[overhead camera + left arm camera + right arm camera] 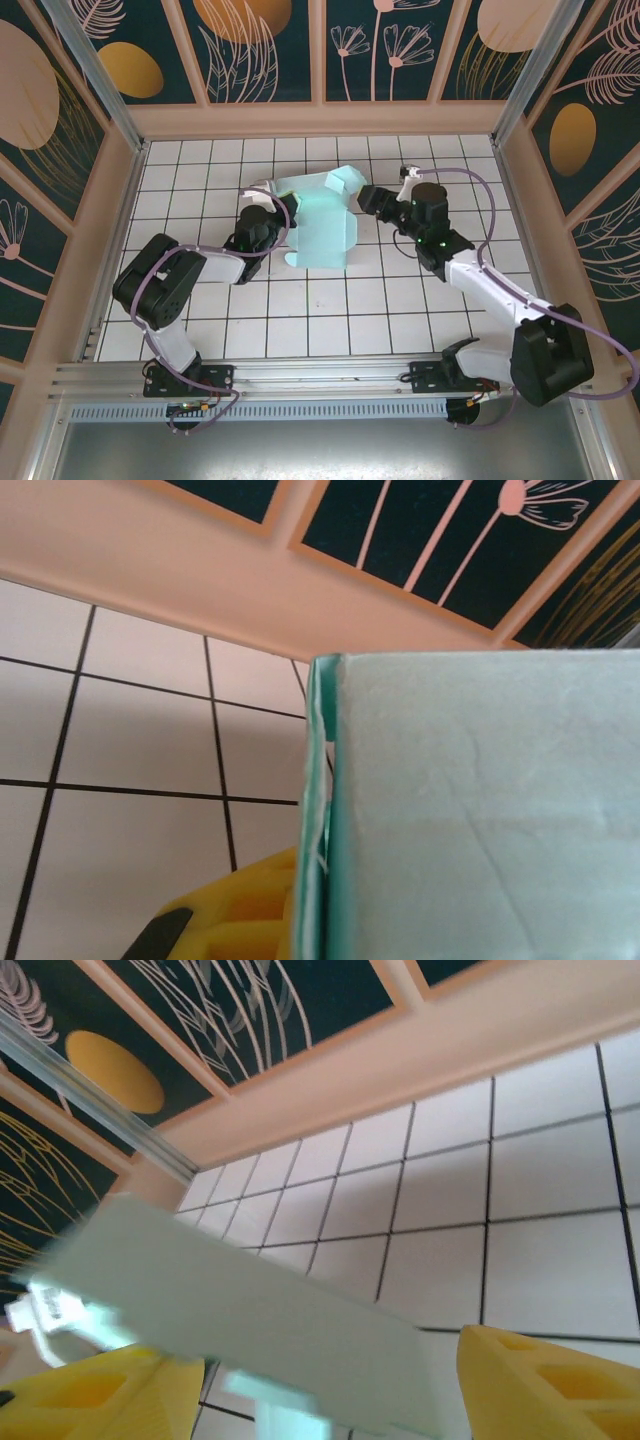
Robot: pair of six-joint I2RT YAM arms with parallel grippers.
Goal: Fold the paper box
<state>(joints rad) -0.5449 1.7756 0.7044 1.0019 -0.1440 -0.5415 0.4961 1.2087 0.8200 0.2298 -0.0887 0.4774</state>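
The pale light-blue thin-card paper box (318, 230) stands half-formed between both arms. The left gripper (266, 226) jaws pinch its edge. The right gripper (330, 1355) jaws are spread around a panel. Held from one side only, that panel may spring back open.

The paper box (318, 225) blocks the middle of the surface (320, 320), which lies open along its near edge and far-left corner.
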